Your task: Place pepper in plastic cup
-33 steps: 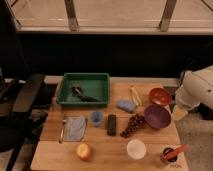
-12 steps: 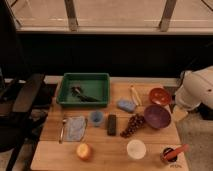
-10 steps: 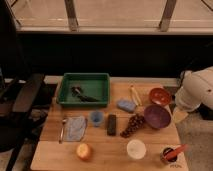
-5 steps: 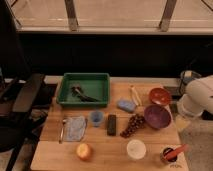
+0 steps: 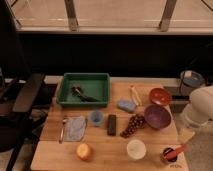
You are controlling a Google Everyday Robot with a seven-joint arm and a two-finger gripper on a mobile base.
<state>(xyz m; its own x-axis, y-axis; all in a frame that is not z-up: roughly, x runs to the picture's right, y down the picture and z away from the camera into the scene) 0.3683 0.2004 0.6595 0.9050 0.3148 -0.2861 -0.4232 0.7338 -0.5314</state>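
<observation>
On the wooden bench, the slim red-orange chili pepper lies tilted across a small dark metal tin at the near right corner. The short light-blue round plastic cup stands well apart from it, left of centre, just near of a green plastic tray. A black bar, dark grapes and a purple bowl lie between cup and pepper. The white arm's gripper hangs at the right edge of the bench, just far of the pepper. I cannot tell whether its jaws are open or closed.
</observation>
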